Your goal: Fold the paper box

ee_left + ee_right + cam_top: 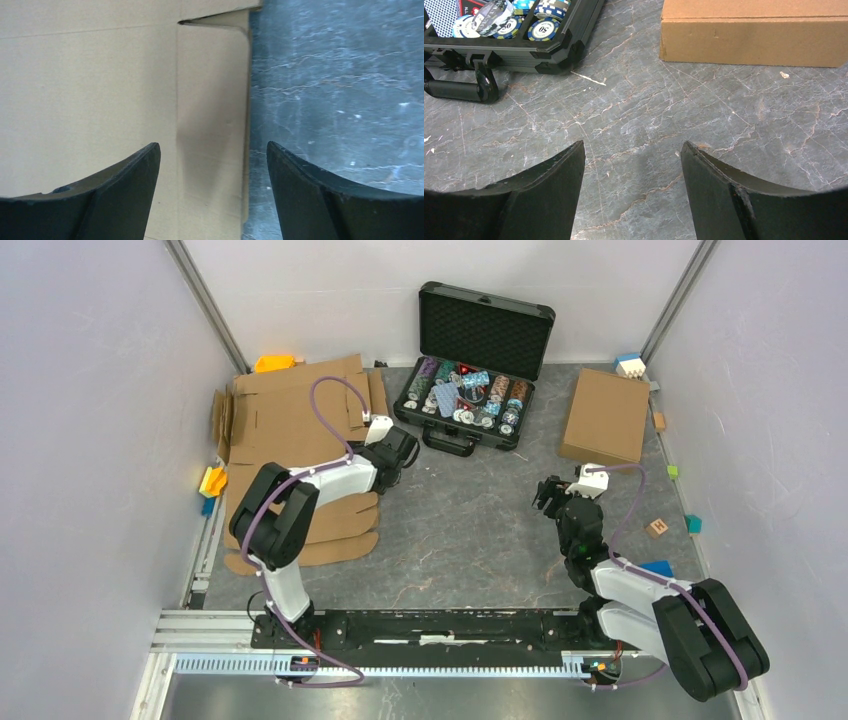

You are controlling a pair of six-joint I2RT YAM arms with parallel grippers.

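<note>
Flat paper box (285, 425) under the left fingers (115, 195).
Both pairs spread apart, holding nothing; right fingers (534, 195) over the table (644, 115).

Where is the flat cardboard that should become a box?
In the top view the flat cardboard lies on the left of the table, beside the open black case, with the left gripper over its right edge.

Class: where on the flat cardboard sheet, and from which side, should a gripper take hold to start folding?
Probably the narrow flap on its right edge, approached from the table side. The sheet lies flat, so only an edge offers grip; a crease runs beside this flap, and the open left gripper straddles it.
</note>
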